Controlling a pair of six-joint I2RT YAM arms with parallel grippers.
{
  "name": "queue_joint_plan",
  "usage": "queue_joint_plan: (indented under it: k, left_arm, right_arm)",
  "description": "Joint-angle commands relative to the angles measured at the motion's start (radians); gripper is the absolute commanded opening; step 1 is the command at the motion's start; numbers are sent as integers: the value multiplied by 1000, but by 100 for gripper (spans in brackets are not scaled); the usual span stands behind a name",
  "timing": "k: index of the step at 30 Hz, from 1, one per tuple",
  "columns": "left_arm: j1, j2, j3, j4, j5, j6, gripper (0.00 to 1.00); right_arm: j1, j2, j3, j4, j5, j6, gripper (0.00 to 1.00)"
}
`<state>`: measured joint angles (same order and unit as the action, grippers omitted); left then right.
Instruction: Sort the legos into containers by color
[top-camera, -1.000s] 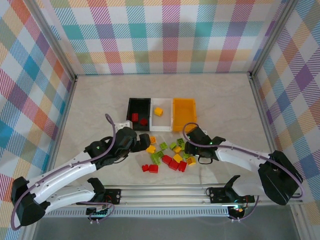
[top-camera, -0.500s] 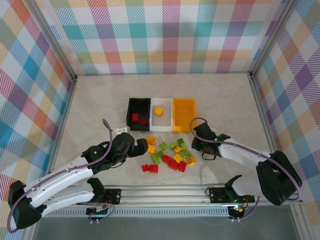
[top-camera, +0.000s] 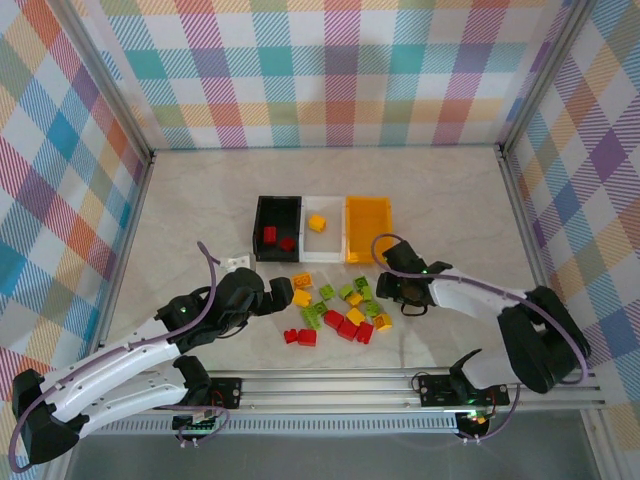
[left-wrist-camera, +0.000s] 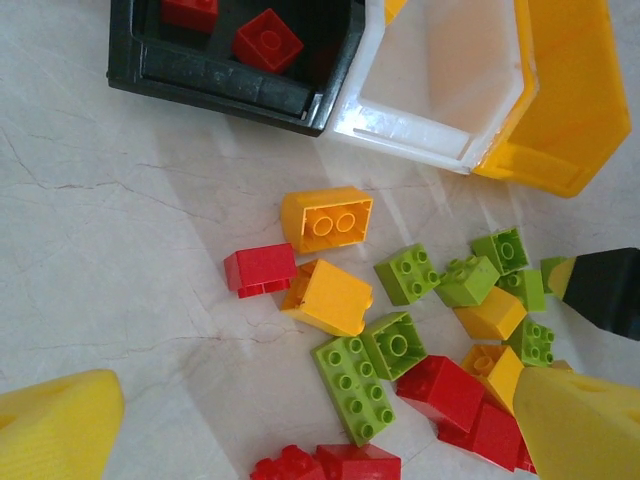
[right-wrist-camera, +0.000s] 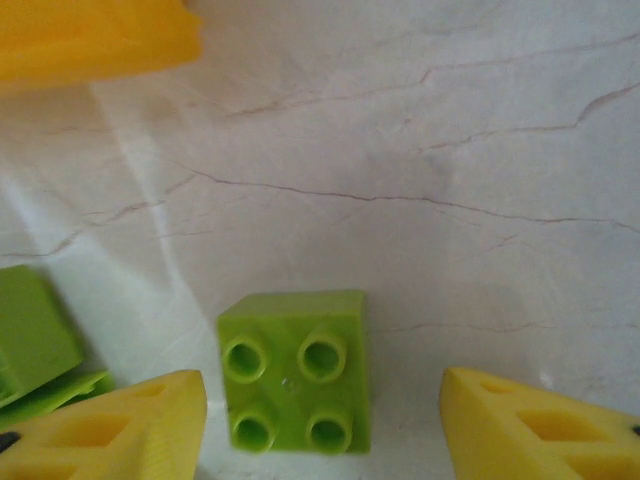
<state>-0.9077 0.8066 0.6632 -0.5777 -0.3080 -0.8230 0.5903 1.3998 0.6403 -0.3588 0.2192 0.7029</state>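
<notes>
Red, yellow and lime green legos (top-camera: 335, 308) lie loose in front of three bins: black (top-camera: 259, 225), white (top-camera: 322, 243) and orange-yellow (top-camera: 368, 235). The black bin (left-wrist-camera: 220, 85) holds two red bricks (left-wrist-camera: 268, 40); a yellow brick (top-camera: 316, 222) sits in the white one. My left gripper (top-camera: 288, 290) hovers open at the pile's left edge. Between its fingertips (left-wrist-camera: 55, 430) lie a long lime green brick (left-wrist-camera: 355, 388) and red bricks. My right gripper (right-wrist-camera: 325, 430) is open around a lime green four-stud brick (right-wrist-camera: 295, 385) at the pile's right edge.
A small white block (top-camera: 238, 263) lies just beyond the left wrist. The orange-yellow bin's corner (right-wrist-camera: 90, 35) is just beyond the right gripper (top-camera: 383, 291). Metal frame posts and plaid walls border the marble table (top-camera: 450, 200); a rail runs along its near edge.
The left arm has drawn back slightly toward the near left. The right gripper has shifted a little away from the near edge, toward the orange-yellow bin.
</notes>
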Motion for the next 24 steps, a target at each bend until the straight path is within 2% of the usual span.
queue_joint_plan:
  k: [1,8,13,16,18,24]
  left_arm:
    - [-10,-11,-11,-23,-25,-8,100]
    - [-10,-13,-2,-33,-42,0,100]
    - [-10,-6,35,-51,-54,32,100]
    - [-10,-6,42,-62,-59,44,100]
    - [-10,-7,34,-57,-56,40,100]
    - [-10,4,22,-55,-40,27,100]
  right_arm:
    - [0,32,23,1,16,8,59]
    - [-1,20,24,35,-4,-24,41]
    - [0,-87,52,17,-26,-86,29]
    - [0,-197,87,11,-77,-125,28]
    - [0,-218,136,-4,-87,-141,29]
    - [-8,-27,358,-34,-50,-179,30]
